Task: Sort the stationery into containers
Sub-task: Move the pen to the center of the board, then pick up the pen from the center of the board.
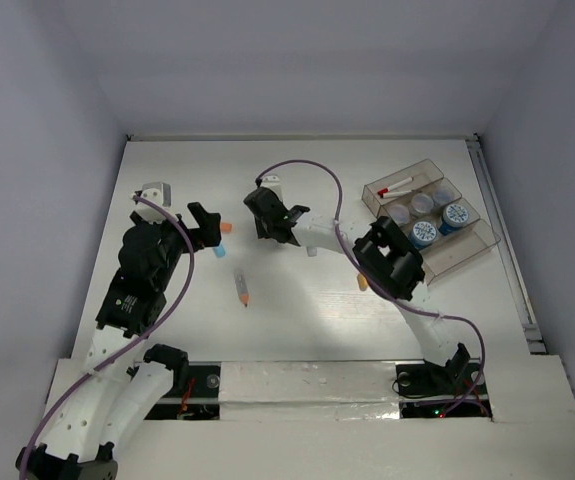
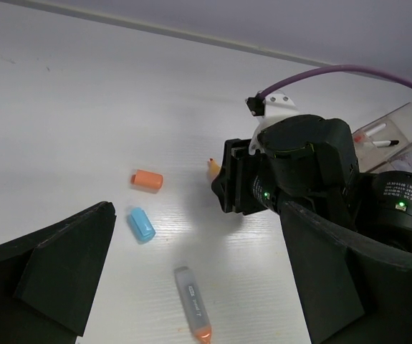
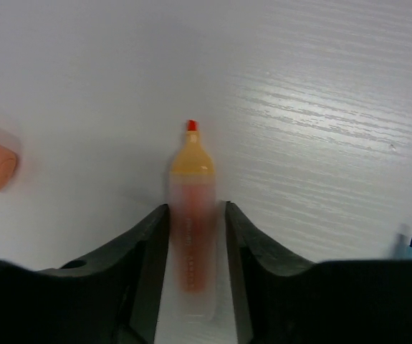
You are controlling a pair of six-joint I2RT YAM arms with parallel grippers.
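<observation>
We clench the right end effector on the orange marker to lift it (left end effector hangs released, empty).

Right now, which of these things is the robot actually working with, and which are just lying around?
Job: orange highlighter between the right jaws; orange cap; blue cap; grey marker; jars; divided tray.
Just there: purple cable; table-edge rail.

Orange cap and blue cap lie just before the left tool.

No legible txt, incl. orange marker
</observation>
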